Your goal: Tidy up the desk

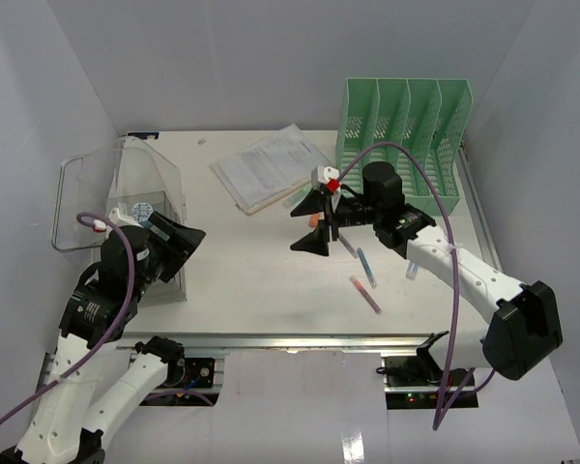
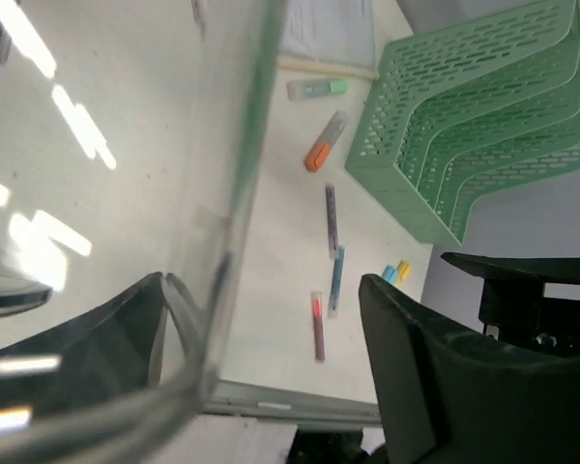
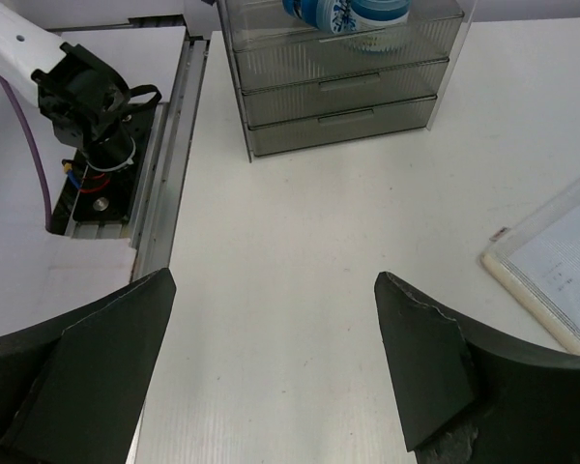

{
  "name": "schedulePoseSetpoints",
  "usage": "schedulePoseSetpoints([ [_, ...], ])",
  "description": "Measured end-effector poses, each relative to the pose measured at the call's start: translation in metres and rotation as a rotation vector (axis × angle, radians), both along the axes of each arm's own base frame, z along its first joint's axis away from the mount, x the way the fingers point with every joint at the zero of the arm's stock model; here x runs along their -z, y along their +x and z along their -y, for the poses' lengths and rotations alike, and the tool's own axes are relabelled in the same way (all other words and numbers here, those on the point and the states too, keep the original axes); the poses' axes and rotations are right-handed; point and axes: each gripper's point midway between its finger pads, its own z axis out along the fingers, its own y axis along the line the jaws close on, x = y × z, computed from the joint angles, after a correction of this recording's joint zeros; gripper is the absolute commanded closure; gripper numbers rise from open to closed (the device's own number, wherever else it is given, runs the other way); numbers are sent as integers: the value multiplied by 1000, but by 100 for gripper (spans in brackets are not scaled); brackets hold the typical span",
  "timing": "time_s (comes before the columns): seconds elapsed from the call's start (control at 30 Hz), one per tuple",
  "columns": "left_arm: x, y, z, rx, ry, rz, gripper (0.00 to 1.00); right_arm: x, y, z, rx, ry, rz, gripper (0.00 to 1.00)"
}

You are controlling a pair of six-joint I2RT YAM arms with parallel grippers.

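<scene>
Desk [image 1: 251, 275] white, flat, metal rail along front; lies under my right pincer [image 1: 311, 224], jaws wide, empty.

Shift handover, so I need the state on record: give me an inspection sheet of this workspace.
Surface: white desk, metal rail along the near edge.
Job's things: the desk itself; tidying not finished.
Clutter: pens and highlighters loose beside the green file rack; paper stack at the back; clear drawer unit at left.
Grippers: left pincer open, the drawer unit's clear wall between its fingers; right pincer open, holding nothing, above the desk.
Cables: purple cable looping over each arm.
Surroundings: white walls.
</scene>
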Motion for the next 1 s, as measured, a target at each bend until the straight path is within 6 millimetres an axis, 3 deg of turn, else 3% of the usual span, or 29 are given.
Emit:
schedulePoseSetpoints([
  [0.2, 4, -27, 21, 109, -105, -79, 6, -1, -16, 11, 3, 6, -7, 10],
  [0.4, 29, -59, 17, 119, -119, -206, 9, 3, -27, 19, 6, 7, -15, 10],
  [0.47, 36, -65, 15, 118, -104, -245, 28, 5, -28, 20, 8, 5, -20, 10],
  [0.53, 44, -72, 11, 116, -88, -280, 69, 10, -28, 22, 10, -1, -29, 10],
  [0.63, 59, -77, 2, 83, -51, -299, 84, 18, -29, 26, 16, -15, -42, 10],
  [0.87, 101, -80, -23, -57, 18, -381, 90, 18, -37, 40, 31, -24, -10, 10],
  [1.0, 124, -75, -36, -171, 66, -460, 78, 15, -47, 50, 38, -13, 18, 10],
])
